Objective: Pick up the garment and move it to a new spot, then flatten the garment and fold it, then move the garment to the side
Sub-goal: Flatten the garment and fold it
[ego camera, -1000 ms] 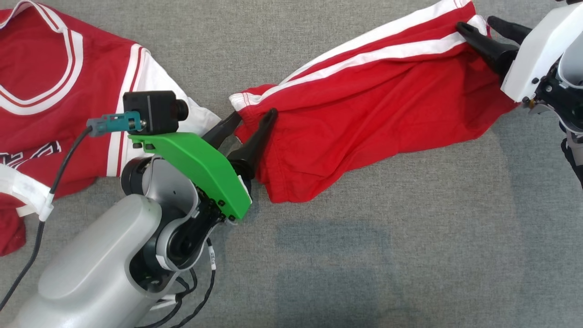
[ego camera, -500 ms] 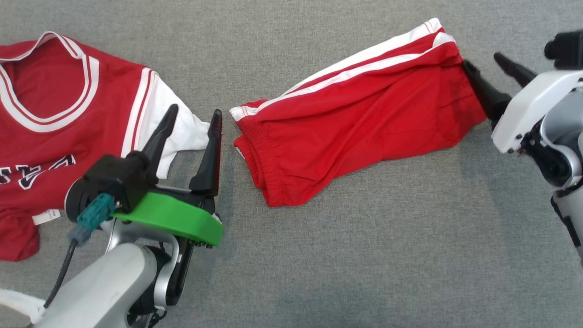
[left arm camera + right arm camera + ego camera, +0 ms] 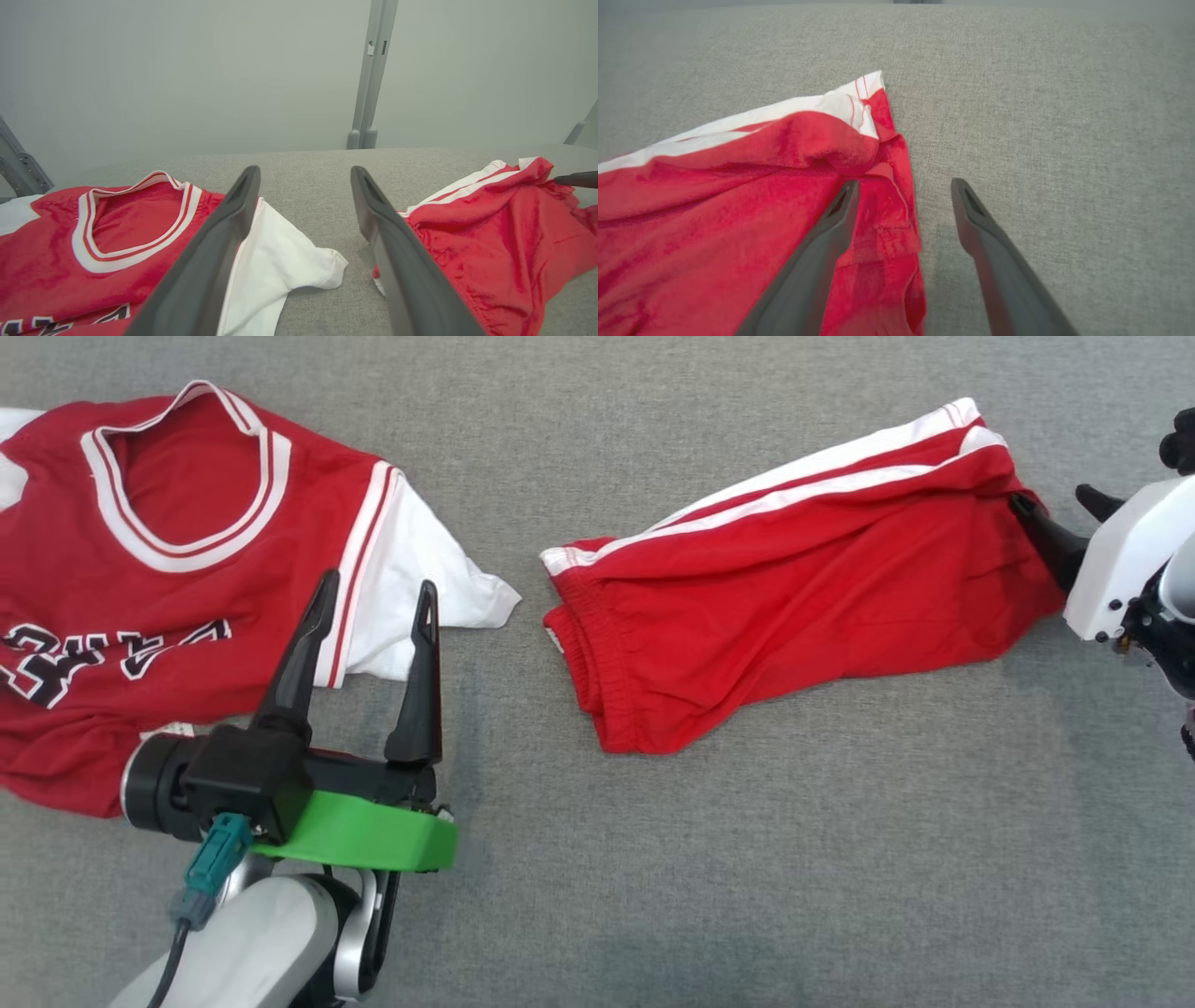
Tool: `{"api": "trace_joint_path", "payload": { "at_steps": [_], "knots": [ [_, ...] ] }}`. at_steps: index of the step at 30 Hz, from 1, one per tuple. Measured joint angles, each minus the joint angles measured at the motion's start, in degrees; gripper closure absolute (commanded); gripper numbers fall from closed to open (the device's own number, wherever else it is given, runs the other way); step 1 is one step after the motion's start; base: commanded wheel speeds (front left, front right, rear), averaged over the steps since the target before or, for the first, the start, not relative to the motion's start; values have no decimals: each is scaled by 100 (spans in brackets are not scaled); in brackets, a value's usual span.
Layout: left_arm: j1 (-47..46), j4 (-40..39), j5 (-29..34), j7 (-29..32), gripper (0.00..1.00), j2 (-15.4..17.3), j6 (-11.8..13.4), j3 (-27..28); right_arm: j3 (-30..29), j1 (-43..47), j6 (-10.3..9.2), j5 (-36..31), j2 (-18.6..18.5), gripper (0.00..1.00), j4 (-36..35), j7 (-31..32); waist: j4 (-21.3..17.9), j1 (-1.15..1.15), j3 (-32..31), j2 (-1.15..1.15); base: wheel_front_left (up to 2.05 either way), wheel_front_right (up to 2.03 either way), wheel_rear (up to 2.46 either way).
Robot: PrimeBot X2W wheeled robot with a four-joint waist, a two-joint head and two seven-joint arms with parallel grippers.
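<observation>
grey cloth surface (image 3: 747, 877) holds red shorts (image 3: 794, 579) between left gripper (image 3: 378, 583) and right gripper (image 3: 1052, 499); both pairs of fingers stand apart, empty.

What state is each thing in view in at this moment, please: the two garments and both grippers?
red shorts: lying creased on the grey surface, held by neither gripper.
red jersey: lying rumpled, white sleeve out to the side, not held.
left gripper: open, empty, over the jersey's sleeve.
right gripper: open, empty, at the shorts' hem end, one finger over the cloth.
</observation>
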Motion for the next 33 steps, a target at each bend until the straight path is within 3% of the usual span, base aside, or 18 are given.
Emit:
{"api": "trace_joint_path", "payload": {
  "at_steps": [5, 9, 10, 11, 16, 21, 28, 33],
  "knots": [
    [154, 99, 122, -18, 0, -301, -186, 234, -233, -112, 0, -274, 52, 0, 396, 307, 280, 0, 157, 0, 0, 0, 0],
    [343, 215, 256, -23, 0, -465, -349, 447, -327, -113, -3, -67, 198, 0, 445, 470, 467, 0, 254, 0, 0, 0, 0],
    [377, 243, 296, -24, 0, -497, -399, 490, -353, -110, -4, 19, 200, 71, 437, 515, 500, 0, 269, 0, 0, 0, 0],
    [413, 278, 333, -24, 0, -532, -441, 538, -385, -91, -12, 114, 214, 100, 430, 543, 525, 0, 274, 0, 0, 0, 0],
    [612, 442, 410, -24, 0, -638, -630, 695, -499, 86, 0, 824, 346, 100, 242, 1099, 496, 0, 182, 0, 0, 0, 0],
    [808, 572, 390, -24, 0, -675, -802, 797, -1102, 403, 2, 1343, 344, 100, 77, 1729, 322, 0, -17, 0, 0, 0, 0],
    [1073, 735, 315, -25, 0, -682, -1066, 751, -2285, 1337, 1, 1475, 355, 100, -97, 2377, 47, 0, -458, 0, 0, 0, 0],
    [1380, 758, 380, -25, 0, -639, -1172, 820, -2861, 2238, 0, 1268, 756, 100, -256, 2348, -118, 0, -770, 0, 0, 0, 0]
  ]
}}
